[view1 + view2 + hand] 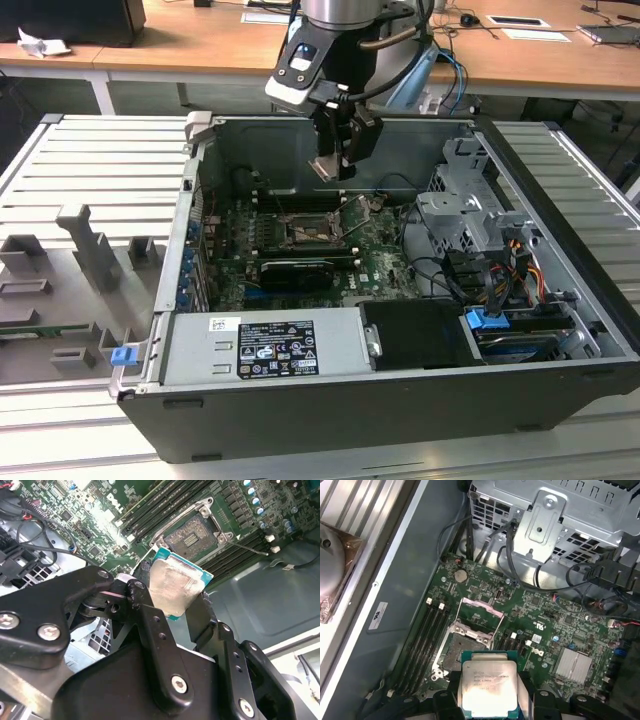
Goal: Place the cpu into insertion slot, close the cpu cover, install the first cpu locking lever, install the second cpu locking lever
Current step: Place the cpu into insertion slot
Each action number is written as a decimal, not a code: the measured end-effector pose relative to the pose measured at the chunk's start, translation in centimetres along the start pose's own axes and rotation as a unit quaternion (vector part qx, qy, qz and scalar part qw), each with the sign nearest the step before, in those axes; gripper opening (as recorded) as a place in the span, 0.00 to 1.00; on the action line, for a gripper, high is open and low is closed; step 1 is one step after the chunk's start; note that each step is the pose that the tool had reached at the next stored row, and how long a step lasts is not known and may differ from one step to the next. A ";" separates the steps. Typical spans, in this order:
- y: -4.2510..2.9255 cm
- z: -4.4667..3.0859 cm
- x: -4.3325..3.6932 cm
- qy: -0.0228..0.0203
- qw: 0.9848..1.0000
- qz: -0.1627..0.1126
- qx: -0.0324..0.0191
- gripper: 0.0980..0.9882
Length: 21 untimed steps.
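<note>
My gripper [334,160] hangs inside the open computer case, above the motherboard, shut on the cpu [327,169]. In both wrist views the cpu [175,587] [487,687] is a small square chip with a dull silver top and a teal edge, pinched between two black fingers [202,612]. The insertion slot [451,652] [191,536] lies bare below, dark with a silvery rim, a little off from the chip. The cpu cover [479,612] stands swung up beside the slot. A thin locking lever [250,547] sticks out near the socket.
Long black memory slots [422,640] flank the socket. A black card [292,272] lies nearer the front. A grey power supply [265,345], a metal drive cage [465,215] with cables, and the case walls [190,215] hem the board in. Grey fixtures [75,265] stand on the exterior view's left.
</note>
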State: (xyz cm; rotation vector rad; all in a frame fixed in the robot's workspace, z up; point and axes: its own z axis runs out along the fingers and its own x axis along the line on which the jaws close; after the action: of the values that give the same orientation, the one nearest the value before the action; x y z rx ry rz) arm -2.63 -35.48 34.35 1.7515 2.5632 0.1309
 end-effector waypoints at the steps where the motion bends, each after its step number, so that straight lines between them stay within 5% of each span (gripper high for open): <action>1: 0.00 0.02 0.00 0.000 1.000 0.004 0.000 0.48; 9: -0.01 0.19 0.00 -0.003 1.000 0.030 -0.001 0.48; 15: -0.05 0.55 -0.01 -0.008 0.996 0.083 -0.001 0.48; 21: -0.07 0.72 -0.01 -0.010 0.995 0.104 -0.002 0.48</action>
State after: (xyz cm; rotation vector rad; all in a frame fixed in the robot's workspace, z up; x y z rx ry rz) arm -2.63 -35.48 33.63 2.0038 2.3594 0.1220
